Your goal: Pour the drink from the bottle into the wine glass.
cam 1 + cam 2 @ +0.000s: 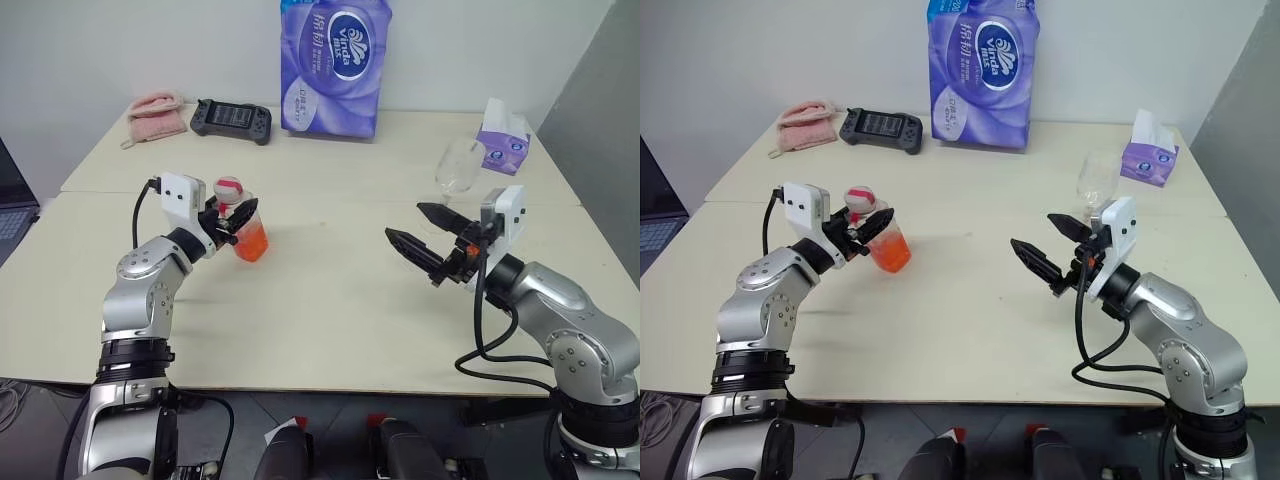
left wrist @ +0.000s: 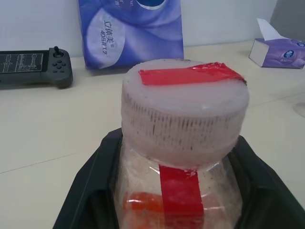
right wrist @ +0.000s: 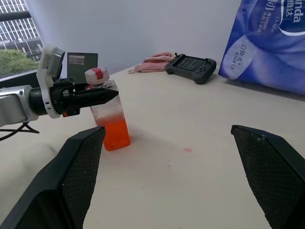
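- The small clear plastic bottle point(image 1: 246, 228) stands on the pale wooden table point(image 1: 330, 310), left of centre, between the fingers of the left gripper point(image 1: 236, 219).
- The clear stemmed wine glass point(image 1: 459, 168) stands to the right, just behind the right gripper point(image 1: 420, 234).
- Along the back edge, left to right: folded pink cloth point(image 1: 156, 113), black game controller point(image 1: 232, 120), tall purple tissue pack point(image 1: 335, 66), small purple tissue box point(image 1: 505, 146).

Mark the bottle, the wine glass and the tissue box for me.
bottle point(image 1: 249, 238), left eye view, on its orange lower body.
wine glass point(image 1: 459, 168), left eye view, on the bowl.
tissue box point(image 1: 1149, 162), right eye view, on its purple front.
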